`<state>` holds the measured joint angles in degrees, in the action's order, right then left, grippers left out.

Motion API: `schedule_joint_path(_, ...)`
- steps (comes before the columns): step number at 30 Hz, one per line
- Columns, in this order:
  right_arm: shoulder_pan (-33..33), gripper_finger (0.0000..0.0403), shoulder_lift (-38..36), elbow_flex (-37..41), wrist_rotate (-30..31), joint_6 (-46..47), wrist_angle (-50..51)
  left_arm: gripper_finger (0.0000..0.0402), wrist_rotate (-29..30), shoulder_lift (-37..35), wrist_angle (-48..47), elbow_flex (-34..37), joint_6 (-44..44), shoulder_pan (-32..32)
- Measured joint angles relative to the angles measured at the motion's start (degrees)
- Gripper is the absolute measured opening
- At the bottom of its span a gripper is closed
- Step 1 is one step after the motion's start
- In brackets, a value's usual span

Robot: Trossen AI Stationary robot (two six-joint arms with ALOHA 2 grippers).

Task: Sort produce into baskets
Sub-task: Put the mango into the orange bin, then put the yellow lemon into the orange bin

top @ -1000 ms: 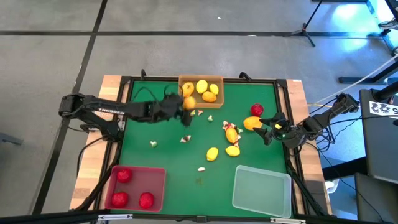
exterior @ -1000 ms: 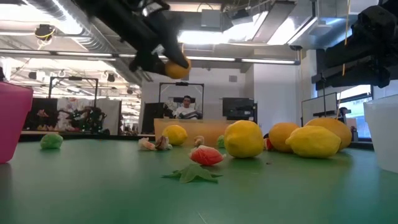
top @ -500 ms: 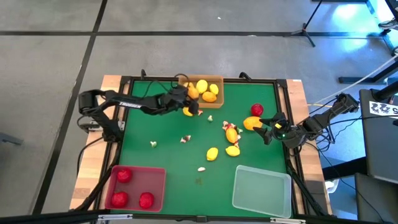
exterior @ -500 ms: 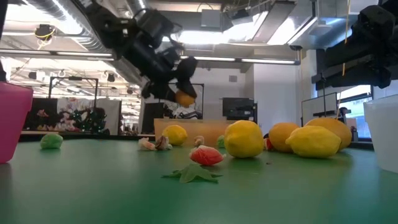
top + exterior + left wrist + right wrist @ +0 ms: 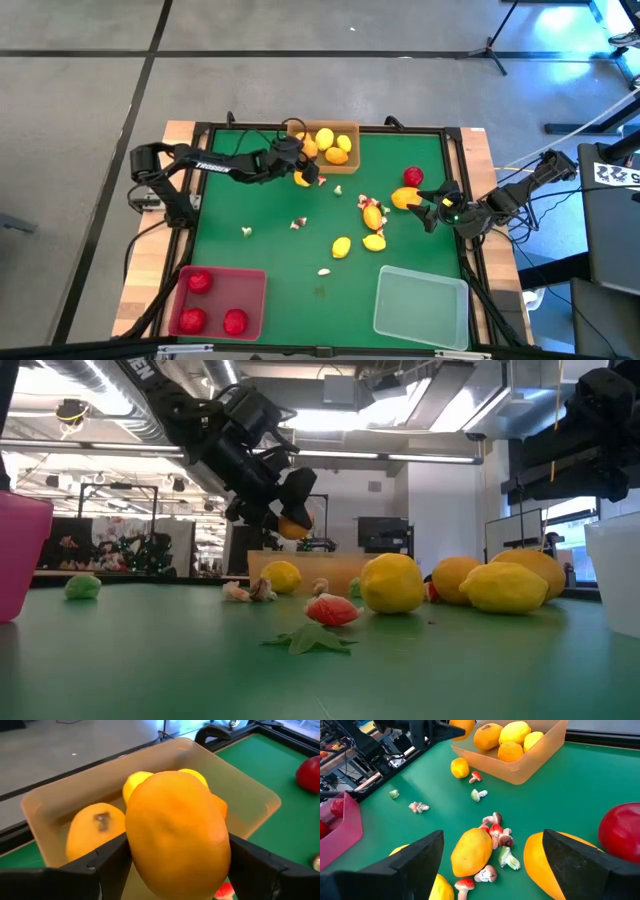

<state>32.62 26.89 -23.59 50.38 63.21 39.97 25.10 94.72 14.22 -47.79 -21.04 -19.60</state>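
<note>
My left gripper [image 5: 298, 152] [image 5: 177, 857] is shut on an orange oval fruit [image 5: 175, 830] [image 5: 293, 526] over the left end of the orange-tan basket [image 5: 352, 130], which holds several yellow and orange fruits. My right gripper [image 5: 430, 210] [image 5: 497, 865] stands open at the table's right side, above loose produce, with an orange fruit [image 5: 547, 865] beside one finger. A red fruit [image 5: 413, 177], yellow fruits [image 5: 341, 246] and small mushroom bits [image 5: 495, 827] lie on the green table. The red basket [image 5: 255, 275] holds three red fruits. My left gripper pinches the orange fruit between its two fingers, one on each of its long sides [image 5: 131, 845]. The fingers [image 5: 107, 865] come slanting down from the table's left. The fruit is lifted clear, above the basket's inside.
A clear whitish basket [image 5: 385, 300] stands at the near right. One yellow fruit [image 5: 300, 180] lies on the table just outside the orange-tan basket. Small bits [image 5: 246, 231] are scattered mid-table. The table has a dark raised rail [image 5: 200, 130] around it.
My left gripper has carried the orange fruit toward the table's far edge and down, from beside the orange-tan basket to over its left end. Most of that move came early; lately it has hardly shifted. The fruit stays between the fingers.
</note>
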Motion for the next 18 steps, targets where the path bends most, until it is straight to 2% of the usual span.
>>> schedule_joint_path(12,0.0,0.0337,0.0,0.0,0.0,0.0,0.0,0.0326,-1.6,-0.3,0.3,0.0,-0.1,-2.3)
schedule_joint_path(18,0.0,0.0337,0.0,0.0,0.0,0.0,0.3,0.0326,-13.3,-0.4,1.5,-2.5,7.8,1.9)
